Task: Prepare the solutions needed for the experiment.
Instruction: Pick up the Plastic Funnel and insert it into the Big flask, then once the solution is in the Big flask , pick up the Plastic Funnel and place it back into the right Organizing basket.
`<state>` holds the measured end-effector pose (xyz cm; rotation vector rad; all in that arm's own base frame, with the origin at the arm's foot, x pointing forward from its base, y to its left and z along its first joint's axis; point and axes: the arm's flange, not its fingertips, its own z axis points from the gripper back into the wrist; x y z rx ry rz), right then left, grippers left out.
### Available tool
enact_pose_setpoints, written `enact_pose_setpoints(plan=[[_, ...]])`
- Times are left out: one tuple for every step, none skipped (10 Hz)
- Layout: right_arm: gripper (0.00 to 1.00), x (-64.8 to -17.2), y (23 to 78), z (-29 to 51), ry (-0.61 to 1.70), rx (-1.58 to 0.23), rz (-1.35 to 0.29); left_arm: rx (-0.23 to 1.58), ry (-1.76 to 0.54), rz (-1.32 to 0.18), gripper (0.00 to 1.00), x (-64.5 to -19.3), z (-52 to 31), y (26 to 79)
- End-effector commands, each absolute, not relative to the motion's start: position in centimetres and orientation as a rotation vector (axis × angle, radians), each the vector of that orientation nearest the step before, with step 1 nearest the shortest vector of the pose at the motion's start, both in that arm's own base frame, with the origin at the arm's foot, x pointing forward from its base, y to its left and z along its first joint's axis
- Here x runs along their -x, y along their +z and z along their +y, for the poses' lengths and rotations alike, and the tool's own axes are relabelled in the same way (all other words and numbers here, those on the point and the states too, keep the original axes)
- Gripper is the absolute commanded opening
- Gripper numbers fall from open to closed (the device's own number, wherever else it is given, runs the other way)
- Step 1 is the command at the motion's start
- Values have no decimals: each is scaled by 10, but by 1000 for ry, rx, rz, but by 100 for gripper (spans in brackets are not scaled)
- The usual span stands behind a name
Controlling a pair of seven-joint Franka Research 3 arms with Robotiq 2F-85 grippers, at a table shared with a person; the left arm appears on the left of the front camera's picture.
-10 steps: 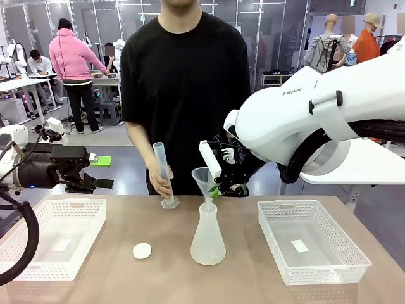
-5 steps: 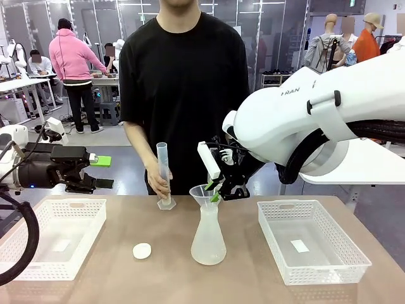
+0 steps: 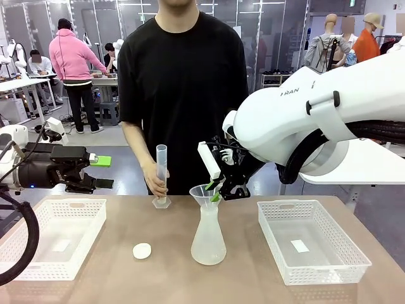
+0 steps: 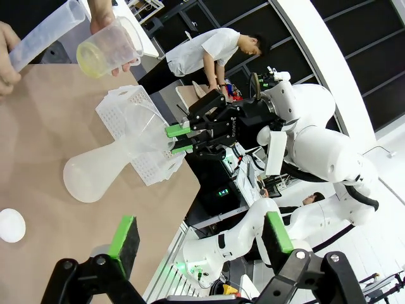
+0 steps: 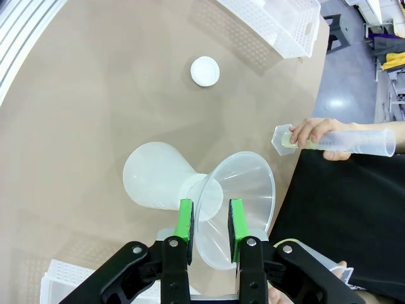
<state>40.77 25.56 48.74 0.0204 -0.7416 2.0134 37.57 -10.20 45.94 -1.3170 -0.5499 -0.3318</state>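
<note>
On the tabletop (image 3: 126,278) stands the flask (image 3: 207,231), the solutions (image 3: 207,253) a faint tint in its base. Our right pincer (image 5: 210,218) pinches the funnel (image 5: 247,190) by its rim; we should hold it upright and seated in the neck for the person's pour. Our left pincer (image 4: 199,234) hangs wide and empty.

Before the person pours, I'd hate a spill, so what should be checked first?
1. Translucent plastic funnel seated in the frosted conical flask neck: ok.
2. Right gripper shut on the funnel's rim: ok.
3. Flask upright: ok.
4. Clear graduated cylinder upright in the person's hand, apart from the flask: ok.
5. Left gripper open, off to the flask's side: ok.
6. How much is inside the flask: cannot tell.
</note>
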Motion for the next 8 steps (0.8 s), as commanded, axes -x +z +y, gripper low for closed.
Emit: enact_pose_setpoints(plan=[[30,-408,488,256,2011,-27,-750,1315,-335,-535,100,-374,-103,461],[30,-408,488,256,2011,-27,-750,1315,-335,-535,100,-374,-103,461],[30,-408,488,256,2011,-27,-750,1315,-335,-535,100,-374,-103,461],[30,-408,488,256,2011,-27,-750,1315,-335,-535,100,-374,-103,461],[30,-408,488,256,2011,-27,-750,1315,-335,-535,100,-374,-103,461],[30,-408,488,256,2011,-27,-750,1315,-335,-535,100,-374,-103,461],[30,-408,488,256,2011,-27,-750,1315,-335,-535,100,-374,-103,461],[33,-407,487,256,2015,-20,-741,1315,-335,-535,100,-374,-103,461]])
